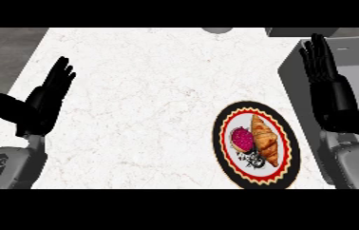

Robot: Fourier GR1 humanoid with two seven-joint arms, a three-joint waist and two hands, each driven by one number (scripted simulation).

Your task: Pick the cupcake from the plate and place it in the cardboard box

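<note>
A round plate (231, 163) with a black rim and a red and yellow zigzag border lies at the counter's lower right. On it a cupcake (242, 139) with magenta topping sits on the left side, touching a golden croissant (266, 140) on its right. My right hand (329, 93) stands open, fingers up, at the right edge, over a grey box-like container (296, 77) whose inside is mostly hidden. My left hand (45, 100) rests open at the left edge, far from the plate.
The white marbled counter (154, 96) stretches between the hands. A grey rounded object (218, 30) peeks in at the top edge, and a grey block (294, 32) sits at the top right corner. Dark floor shows beyond the counter's left edge.
</note>
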